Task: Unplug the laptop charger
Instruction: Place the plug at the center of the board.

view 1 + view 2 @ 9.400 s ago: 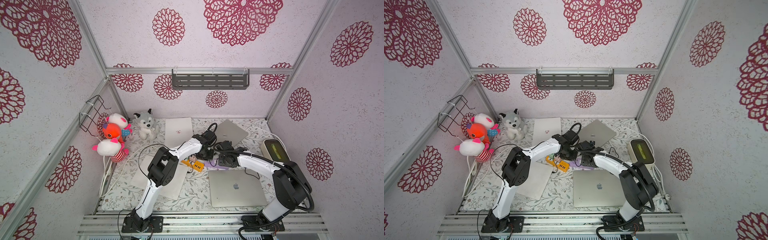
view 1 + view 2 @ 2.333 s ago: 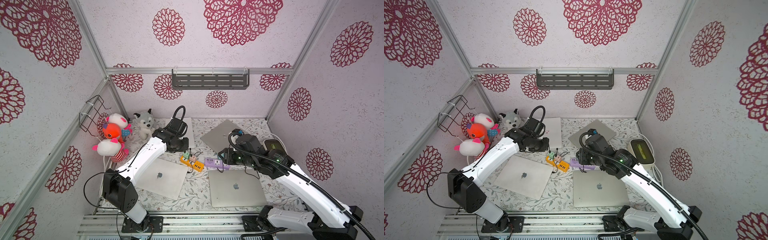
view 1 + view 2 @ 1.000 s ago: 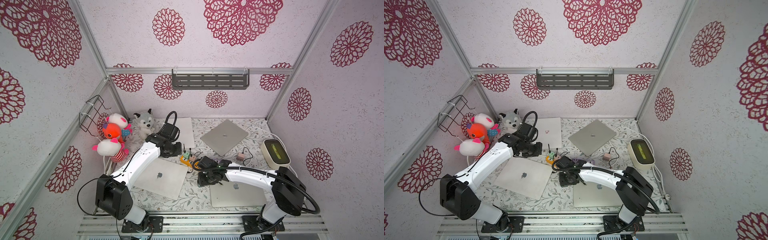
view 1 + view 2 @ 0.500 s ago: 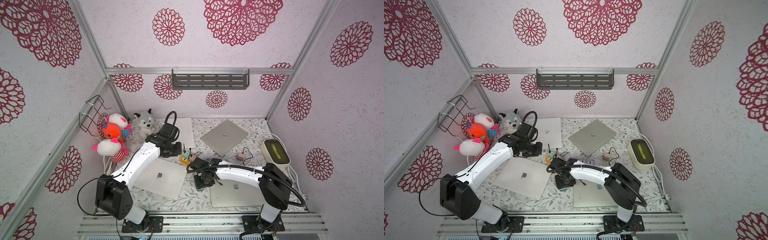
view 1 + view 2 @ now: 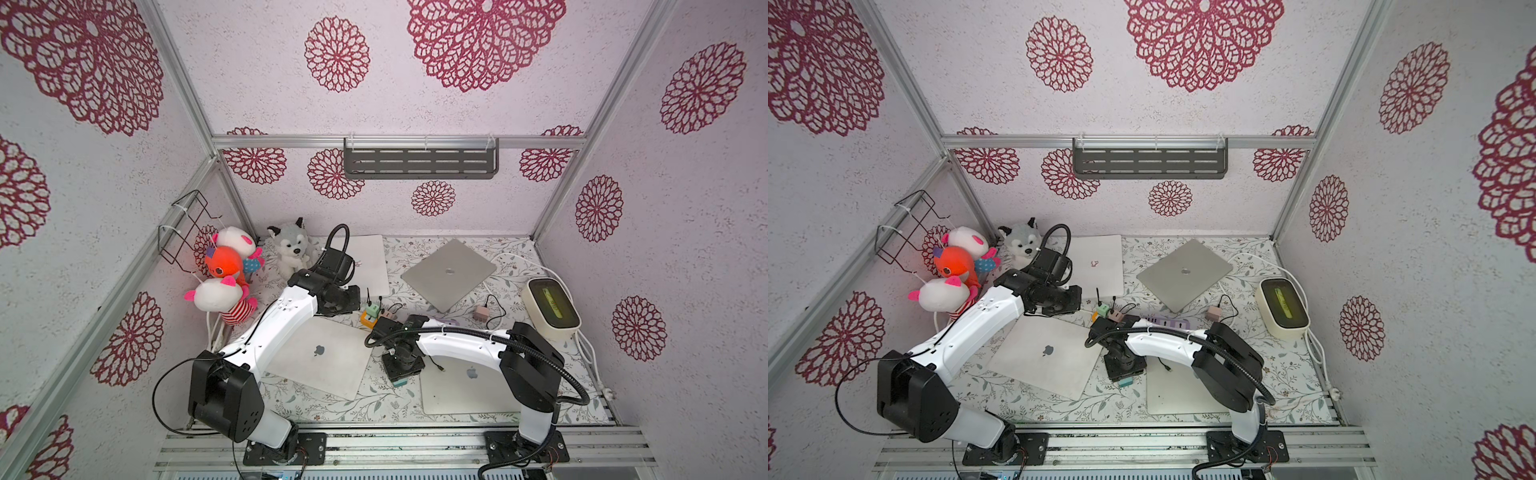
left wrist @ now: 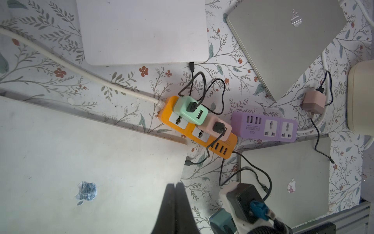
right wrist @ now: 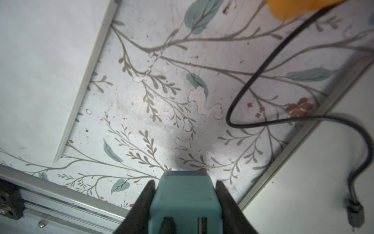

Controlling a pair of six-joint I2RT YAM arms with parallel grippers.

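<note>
Parking the left tool (image 6: 175, 187) over the silver laptop (image 5: 320, 357) at 8 o'clock on the worktop (image 5: 332, 407), fingers pressed together on nothing, probably to stay out of the other arm's way while looking down on the sockets. Leaving the orange power strip (image 6: 197, 131) near the middle loaded with a green adapter (image 6: 190, 110) and a pink adapter (image 6: 215, 129), both seated and trailing black leads, so neither seeming to be the job in hand. Clamping the right tool (image 7: 185, 182) on the teal charger (image 7: 183, 204) from both sides, just off that strip toward 6 o'clock, over the bare floral gap between the two front laptops; gripping across the flat flanks likely giving a straight pull without twisting. Holding the charger clear of every socket, so judging the unplugging itself done and only a set-down remaining. Letting a loose black cable (image 7: 273, 121) loop beside it, free plug (image 7: 354, 210) resting on the laptop (image 5: 465, 395) at 5 o'clock. Leaving the purple strip (image 6: 263, 126) at 3 o'clock of the orange one with its sockets empty, well within reach should a place beside it be wanted.
</note>
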